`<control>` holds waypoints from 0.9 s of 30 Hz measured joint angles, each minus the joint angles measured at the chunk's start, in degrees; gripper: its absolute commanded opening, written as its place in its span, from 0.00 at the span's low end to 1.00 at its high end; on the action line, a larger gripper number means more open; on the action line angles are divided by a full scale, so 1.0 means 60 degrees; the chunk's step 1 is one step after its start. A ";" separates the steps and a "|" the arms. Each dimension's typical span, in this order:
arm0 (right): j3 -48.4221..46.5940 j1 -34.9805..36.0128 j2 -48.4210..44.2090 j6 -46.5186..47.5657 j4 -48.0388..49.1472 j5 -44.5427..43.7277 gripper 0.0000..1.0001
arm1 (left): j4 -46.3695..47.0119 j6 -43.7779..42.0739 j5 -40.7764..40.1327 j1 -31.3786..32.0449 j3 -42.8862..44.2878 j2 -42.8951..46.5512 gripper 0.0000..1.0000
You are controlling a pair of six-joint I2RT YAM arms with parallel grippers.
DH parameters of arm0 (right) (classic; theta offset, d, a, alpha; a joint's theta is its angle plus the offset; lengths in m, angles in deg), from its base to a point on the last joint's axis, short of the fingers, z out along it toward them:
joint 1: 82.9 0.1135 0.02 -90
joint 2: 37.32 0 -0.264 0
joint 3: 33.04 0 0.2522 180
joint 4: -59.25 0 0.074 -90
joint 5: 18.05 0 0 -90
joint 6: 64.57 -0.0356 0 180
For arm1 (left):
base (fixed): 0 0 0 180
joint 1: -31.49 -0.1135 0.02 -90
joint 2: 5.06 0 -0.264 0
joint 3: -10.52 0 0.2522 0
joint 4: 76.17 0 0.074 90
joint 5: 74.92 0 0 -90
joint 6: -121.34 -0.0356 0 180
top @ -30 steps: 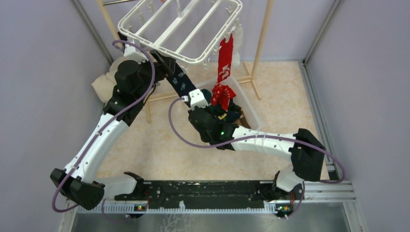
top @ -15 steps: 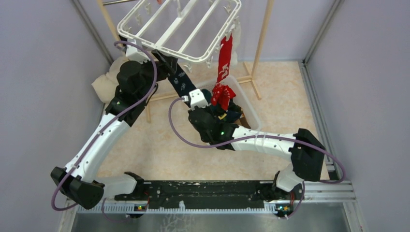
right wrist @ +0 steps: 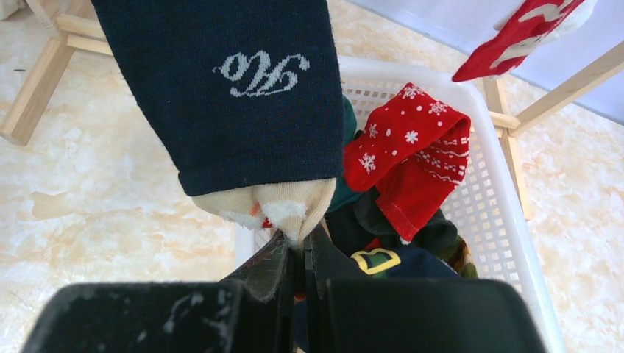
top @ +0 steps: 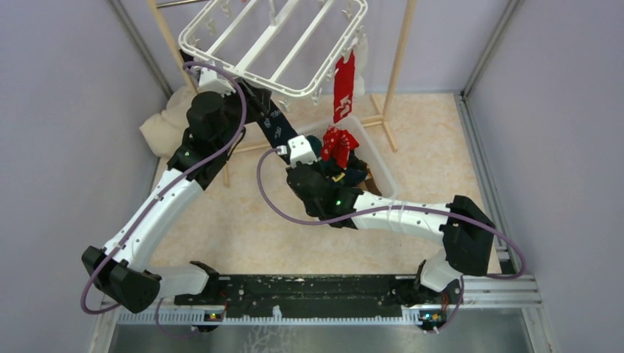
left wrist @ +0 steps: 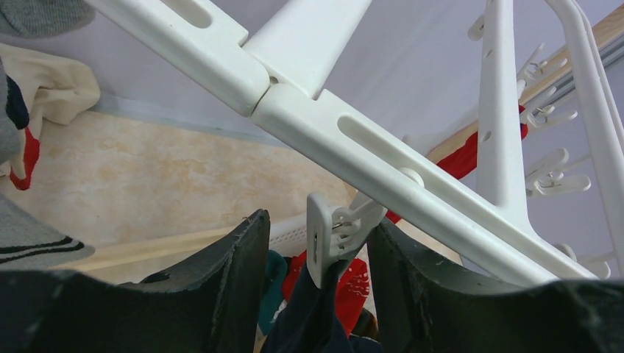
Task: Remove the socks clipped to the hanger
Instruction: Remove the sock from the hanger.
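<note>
The right gripper [right wrist: 298, 246] pinches the navy sock [right wrist: 221, 88] by its cream toe, just beside the white basket [right wrist: 478, 213] holding a red snowflake sock [right wrist: 412, 147], while farther up the left gripper [left wrist: 316, 224], fingers spread, straddles the clip [left wrist: 321, 246] that holds that sock to the hanger [left wrist: 383, 154].

Pale lilac walls [top: 59, 110] are standing around me on three sides, and a beige marbled surface [top: 235, 235] is spreading out beneath me. Wooden poles [top: 402, 44] are rising at the back, with soft, even light falling everywhere.
</note>
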 measured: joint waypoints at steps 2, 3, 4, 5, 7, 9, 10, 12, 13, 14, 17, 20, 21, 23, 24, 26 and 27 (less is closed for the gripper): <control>0.0000 0.0000 0.0000 -0.0029 0.0000 0.0007 0.00 | 0.0004 -0.0004 -0.0036 0.0000 0.0000 0.0011 0.57; 0.0000 0.0000 0.0000 -0.0036 -0.0004 0.0007 0.00 | 0.0004 -0.0004 -0.0055 0.0000 0.0000 0.0022 0.57; 0.0004 0.0000 0.0000 -0.0051 -0.0004 0.0007 0.00 | 0.0004 -0.0004 -0.0076 0.0000 0.0000 0.0036 0.56; 0.0004 0.0000 0.0000 -0.0073 -0.0004 0.0007 0.00 | 0.0004 -0.0007 -0.0095 0.0000 0.0000 0.0047 0.57; 0.0007 0.0000 0.0000 -0.0109 -0.0007 0.0007 0.00 | 0.0015 -0.0011 -0.0142 0.0000 0.0000 0.0080 0.67; 0.0007 0.0000 0.0000 -0.0153 -0.0022 0.0007 0.00 | 0.0036 -0.0033 -0.0178 0.0000 0.0000 0.0098 0.72; 0.0011 0.0000 0.0000 -0.0171 -0.0029 0.0007 0.00 | 0.0044 -0.0040 -0.0186 0.0000 0.0000 0.0098 0.74; 0.0011 0.0000 0.0000 -0.0182 -0.0033 0.0007 0.00 | 0.0062 -0.0044 -0.0219 0.0000 0.0000 0.0098 0.75; 0.0011 0.0000 0.0000 -0.0186 -0.0033 0.0007 0.00 | 0.0062 -0.0044 -0.0237 0.0000 0.0000 0.0098 0.74; 0.0011 0.0000 0.0000 -0.0189 -0.0033 0.0007 0.00 | 0.0062 -0.0044 -0.0248 0.0000 0.0000 0.0098 0.74; 0.0011 0.0000 0.0000 -0.0219 -0.0033 0.0007 0.00 | 0.0069 -0.0044 -0.0280 0.0000 0.0000 0.0098 0.74; 0.0015 0.0000 0.0000 -0.0259 -0.0036 0.0011 0.00 | 0.0073 -0.0044 -0.0317 0.0000 0.0000 0.0098 0.76; 0.0015 0.0000 0.0000 -0.0262 -0.0036 0.0011 0.00 | 0.0076 -0.0040 -0.0328 0.0000 0.0000 0.0098 0.78; 0.0018 0.0000 0.0000 -0.0280 -0.0036 0.0015 0.00 | 0.0076 -0.0040 -0.0357 0.0000 0.0000 0.0098 0.80; 0.0018 0.0000 0.0000 -0.0288 -0.0036 0.0015 0.00 | 0.0076 -0.0040 -0.0375 0.0000 0.0000 0.0098 0.81; 0.0022 0.0000 0.0000 -0.0310 -0.0036 0.0025 0.00 | 0.0076 -0.0040 -0.0397 0.0000 0.0000 0.0098 0.80; 0.0022 0.0000 0.0000 -0.0328 -0.0036 0.0036 0.00 | 0.0076 -0.0040 -0.0404 0.0000 0.0000 0.0098 0.80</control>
